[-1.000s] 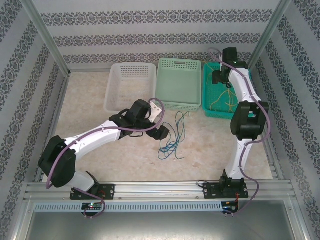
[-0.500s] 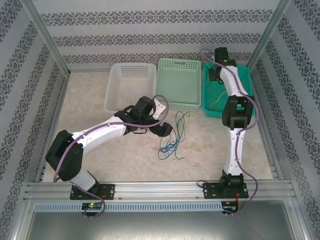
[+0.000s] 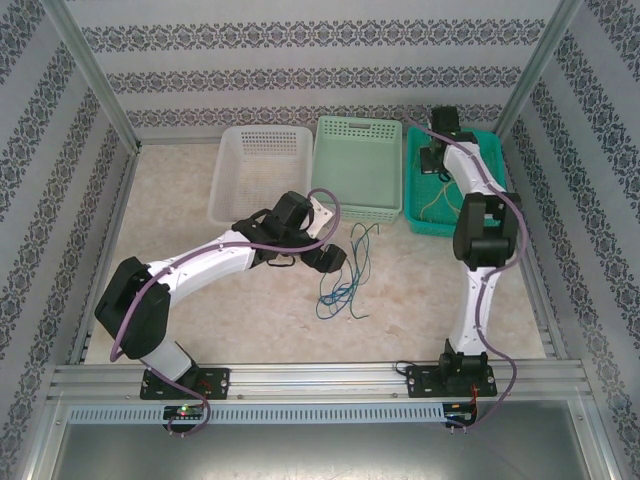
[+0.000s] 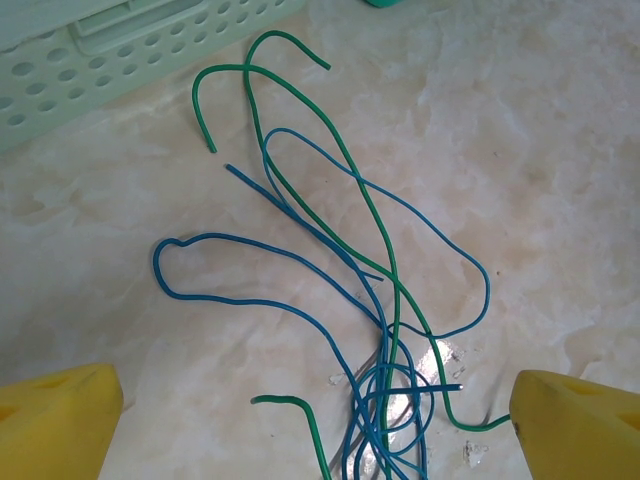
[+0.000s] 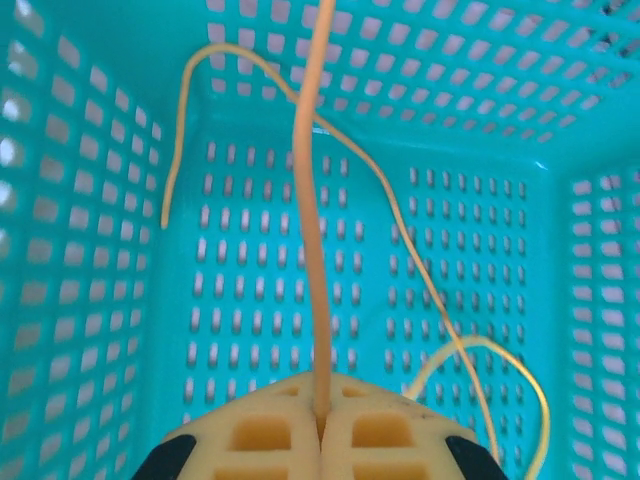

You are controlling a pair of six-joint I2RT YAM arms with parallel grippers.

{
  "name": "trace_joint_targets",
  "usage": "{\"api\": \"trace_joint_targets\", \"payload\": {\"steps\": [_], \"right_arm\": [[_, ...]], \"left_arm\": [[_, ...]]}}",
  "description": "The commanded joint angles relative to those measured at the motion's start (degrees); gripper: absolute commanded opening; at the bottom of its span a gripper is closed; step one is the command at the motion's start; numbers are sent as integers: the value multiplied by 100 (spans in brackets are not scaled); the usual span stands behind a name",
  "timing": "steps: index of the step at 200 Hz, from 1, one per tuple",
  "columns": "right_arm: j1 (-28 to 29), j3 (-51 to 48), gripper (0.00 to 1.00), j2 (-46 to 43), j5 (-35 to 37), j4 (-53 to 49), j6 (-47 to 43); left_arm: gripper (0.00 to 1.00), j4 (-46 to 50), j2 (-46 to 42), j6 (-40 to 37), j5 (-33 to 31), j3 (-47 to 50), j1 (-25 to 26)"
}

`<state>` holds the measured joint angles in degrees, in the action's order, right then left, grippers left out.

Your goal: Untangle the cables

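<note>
A tangle of dark blue cables [image 4: 300,265] and green cables [image 4: 330,150] lies on the marble tabletop, right of centre [image 3: 345,272]. My left gripper [image 3: 326,260] hovers over it, open wide, its yellow fingertips [image 4: 55,420] apart at the frame's lower corners with the knot [image 4: 400,400] between them, untouched. My right gripper [image 3: 433,165] is inside the teal basket [image 3: 412,205], shut on a yellow cable [image 5: 312,200] that rises straight from its closed pads [image 5: 270,430]. Other thin yellow cables [image 5: 440,300] curve across the basket floor [image 3: 440,205].
A white basket [image 3: 226,175] and a pale green basket [image 3: 322,170] stand along the back, left of the teal one. The pale green basket's wall [image 4: 100,60] is close behind the tangle. Metal frame posts and patterned walls ring the table.
The right gripper has shut on a yellow cable in the teal basket, its arm shifting slightly. The left arm moved slightly over the blue-green tangle, then held still, open.
</note>
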<state>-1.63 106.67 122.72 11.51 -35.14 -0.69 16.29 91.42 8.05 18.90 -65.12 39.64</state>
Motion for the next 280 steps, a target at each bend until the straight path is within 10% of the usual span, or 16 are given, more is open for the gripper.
{"api": "trace_joint_targets", "payload": {"steps": [1, 66, 135, 167, 280], "right_arm": [[-120, -731, 0, -872, -132, 643, 177], [-270, -1913, 0, -1265, -1337, 287, -350], [-358, -1247, 0, -359, -999, -103, 74], [-356, -1469, 66, -640, -901, 244, 363], [401, -2002, 81, -2791, -52, -213, 447]], "left_arm": [[100, -2, -35, 82, 120, 29, -69], [100, -186, -294, 122, 163, 346, -77], [100, -183, -334, 144, 149, 395, -75], [100, -186, -398, 152, 108, 445, -70], [100, -290, -245, 240, 81, 508, -70]]}}
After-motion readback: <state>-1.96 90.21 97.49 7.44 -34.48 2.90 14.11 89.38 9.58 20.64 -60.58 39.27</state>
